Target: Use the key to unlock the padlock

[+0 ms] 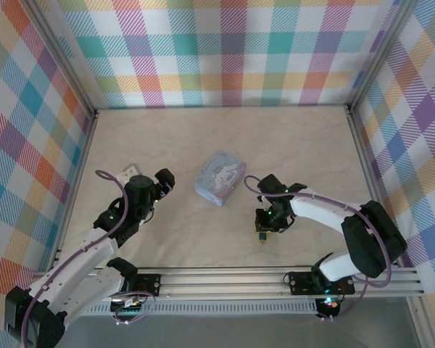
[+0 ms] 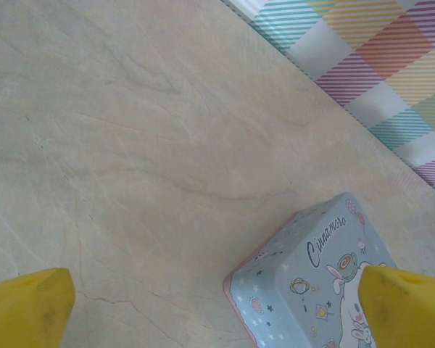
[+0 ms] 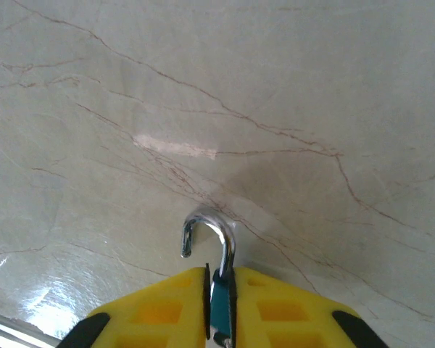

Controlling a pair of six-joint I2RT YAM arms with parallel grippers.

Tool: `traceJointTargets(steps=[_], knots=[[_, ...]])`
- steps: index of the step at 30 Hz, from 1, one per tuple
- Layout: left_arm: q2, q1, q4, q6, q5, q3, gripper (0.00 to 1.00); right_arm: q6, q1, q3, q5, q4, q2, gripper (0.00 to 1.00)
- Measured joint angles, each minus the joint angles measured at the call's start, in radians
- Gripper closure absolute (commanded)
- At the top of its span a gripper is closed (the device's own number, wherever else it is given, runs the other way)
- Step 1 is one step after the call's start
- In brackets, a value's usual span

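Observation:
The padlock (image 3: 219, 308) is a small dark blue body pinched between the yellow fingers (image 3: 159, 312) of my right gripper (image 3: 219, 279). Its metal shackle (image 3: 212, 230) sticks out ahead with its free end swung loose above the table. In the top view the right gripper (image 1: 265, 225) points down near the table's front middle, with the padlock (image 1: 262, 233) under it. A small yellowish bit that looks like the key (image 1: 262, 240) shows at the padlock's near end. My left gripper (image 1: 146, 175) stands wide open over the table to the left, holding nothing.
A pale blue cartoon-printed tin box (image 1: 220, 177) lies at mid table between the arms. In the left wrist view the tin (image 2: 326, 283) sits by the right fingertip (image 2: 406, 304). Plaid walls enclose the marble-patterned table (image 1: 225, 138).

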Motion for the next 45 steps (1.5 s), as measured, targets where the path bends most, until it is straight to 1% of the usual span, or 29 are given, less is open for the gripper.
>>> traceJointTargets(steps=[8, 16, 19, 23, 30, 31, 34, 38, 39, 45], knots=[[0.0, 0.0, -0.002, 0.0, 0.0, 0.0, 0.0, -0.015, 0.0, 0.033, 0.05, -0.032, -0.064, 0.72], [0.0, 0.0, -0.016, 0.008, -0.008, 0.0, 0.0, -0.061, 0.0, 0.063, 0.135, -0.044, -0.185, 0.6], [0.0, 0.0, -0.03, 0.019, -0.018, 0.001, 0.0, -0.091, 0.0, 0.071, 0.178, -0.02, -0.244, 0.55], [0.002, 0.0, -0.053, 0.032, -0.027, 0.008, 0.0, -0.139, -0.005, 0.082, 0.248, 0.023, -0.307, 0.52], [0.003, 0.0, -0.064, 0.055, -0.045, 0.024, 0.0, -0.245, -0.051, 0.076, 0.336, 0.115, -0.415, 0.45], [0.003, 0.0, -0.069, 0.057, -0.045, 0.024, 0.0, -0.26, -0.061, 0.068, 0.346, 0.135, -0.433, 0.42], [0.003, 0.001, -0.078, 0.063, -0.045, 0.024, 0.0, -0.31, -0.094, 0.022, 0.381, 0.2, -0.481, 0.22], [0.009, 0.001, -0.077, 0.084, -0.042, 0.026, 0.0, -0.365, -0.151, -0.06, 0.421, 0.283, -0.523, 0.03], [0.015, 0.001, -0.077, 0.088, -0.041, 0.029, 0.0, -0.379, -0.167, -0.073, 0.424, 0.296, -0.527, 0.0], [0.058, 0.001, -0.072, 0.117, -0.018, 0.053, 0.0, -0.414, -0.266, -0.14, 0.442, 0.407, -0.523, 0.0]])
